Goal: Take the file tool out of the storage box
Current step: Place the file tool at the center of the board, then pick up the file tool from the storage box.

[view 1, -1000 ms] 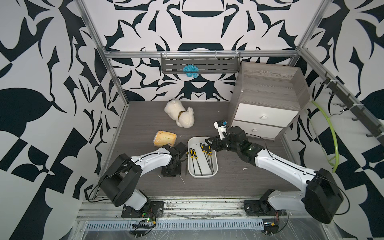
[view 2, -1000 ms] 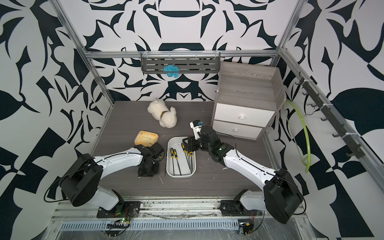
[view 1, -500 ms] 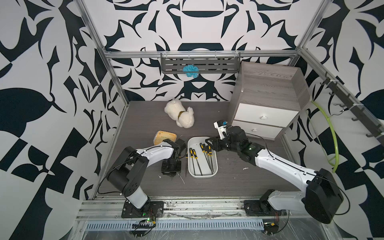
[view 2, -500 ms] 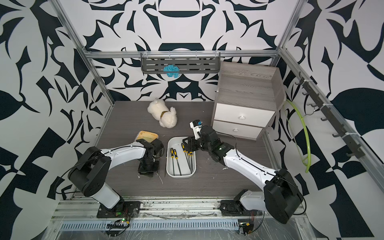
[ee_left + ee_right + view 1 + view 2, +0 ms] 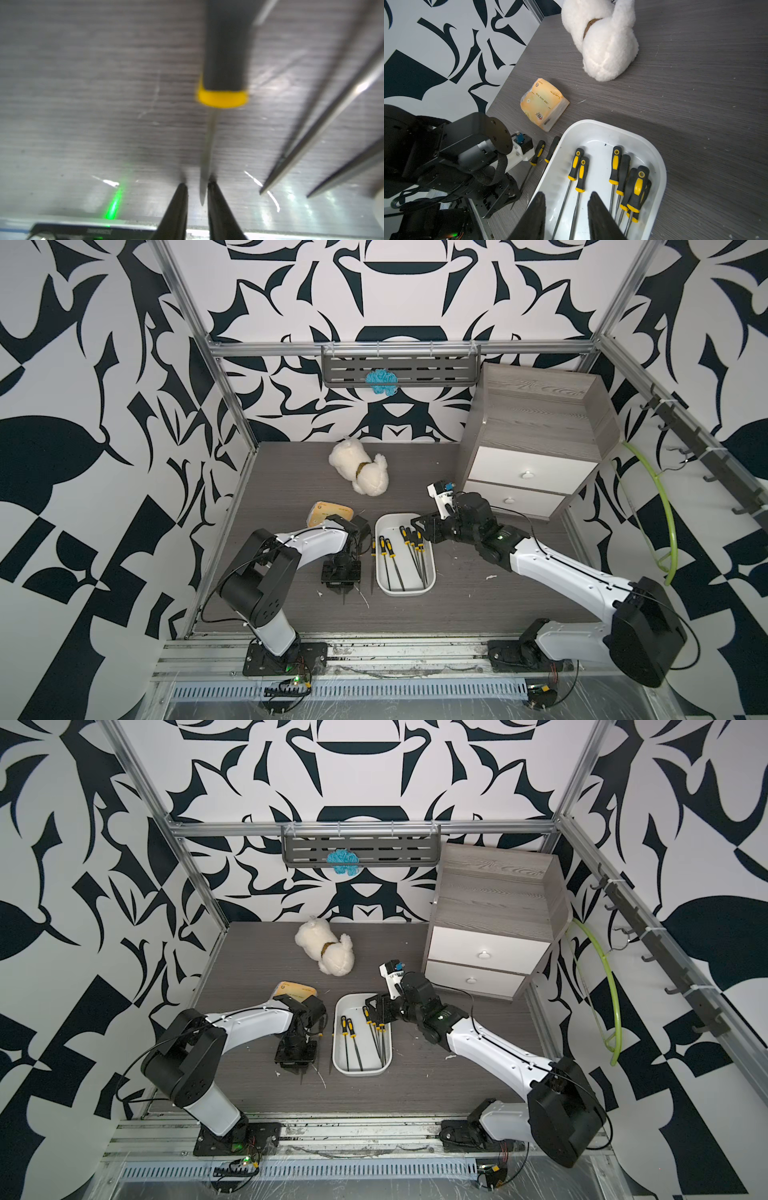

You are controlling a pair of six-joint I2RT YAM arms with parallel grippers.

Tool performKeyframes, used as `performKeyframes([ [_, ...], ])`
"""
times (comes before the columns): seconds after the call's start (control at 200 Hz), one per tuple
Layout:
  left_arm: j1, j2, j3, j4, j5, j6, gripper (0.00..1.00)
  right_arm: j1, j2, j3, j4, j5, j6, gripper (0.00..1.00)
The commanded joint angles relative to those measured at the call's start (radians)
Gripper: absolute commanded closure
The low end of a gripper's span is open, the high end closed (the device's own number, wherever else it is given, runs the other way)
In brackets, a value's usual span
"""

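In both top views the storage box (image 5: 406, 593) lies on the grey table (image 5: 291, 489) between the two arms, and several files are inside it. One file (image 5: 372, 549) lies on the table just beside the box wall, on the side of the left arm, so it is outside the box. The left gripper (image 5: 342, 588) is low over the table near this file, and the right gripper (image 5: 420, 527) hangs over the far end of the box. A plush toy (image 5: 360, 470), a pack of tissues (image 5: 330, 513) and a cabinet (image 5: 536, 427) stand further back. In the left wrist view a file with a black handle (image 5: 225, 52) and a yellow collar lies flat on the table. Its thin tip is between the fingers (image 5: 178, 207) of the left gripper. The jaws are a little apart, with a gap beside the blade, so they do not pinch it. Two more thin blades (image 5: 324, 133) lie beside it. In the right wrist view the right gripper is spread above the box and has nothing between its fingers. Inside the box two files (image 5: 575, 164) lie side by side, and a tight bundle (image 5: 638, 185) of others lies near the opposite wall. Two handles (image 5: 537, 151) show on the table just outside the box, near the left arm.
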Motion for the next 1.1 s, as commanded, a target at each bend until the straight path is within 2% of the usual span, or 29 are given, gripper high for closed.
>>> performKeyframes([
  [0.0, -0.001, 0.033, -0.026, 0.018, -0.033, -0.004, 0.59, 0.002, 0.023, 0.051, 0.02, -0.016, -0.008, 0.62],
  [0.11, -0.003, -0.004, -0.017, 0.02, -0.026, -0.002, 0.56, 0.007, 0.093, 0.094, -0.009, -0.073, -0.009, 0.61],
  [0.235, -0.003, -0.05, -0.003, 0.005, -0.039, -0.01, 0.5, 0.031, 0.155, 0.136, -0.042, -0.074, -0.029, 0.62],
  [0.35, -0.01, -0.115, 0.011, -0.038, -0.088, -0.036, 0.48, 0.067, 0.207, 0.182, -0.11, -0.019, -0.056, 0.64],
  [0.53, -0.012, -0.313, 0.031, -0.024, -0.141, -0.057, 0.44, 0.155, 0.356, 0.324, -0.297, 0.157, -0.13, 0.7],
  [0.645, -0.012, -0.445, 0.015, 0.12, -0.122, -0.036, 0.38, 0.193, 0.437, 0.394, -0.362, 0.219, -0.152, 0.71],
  [0.81, -0.004, -0.578, -0.084, 0.439, -0.032, -0.007, 0.33, 0.211, 0.542, 0.467, -0.425, 0.255, -0.159, 0.71],
  [0.955, 0.003, -0.705, -0.226, 0.704, -0.023, 0.036, 0.28, 0.216, 0.598, 0.508, -0.458, 0.264, -0.179, 0.7],
  [1.095, 0.006, -0.804, -0.338, 0.857, 0.019, 0.038, 0.26, 0.217, 0.62, 0.525, -0.462, 0.276, -0.18, 0.69],
])
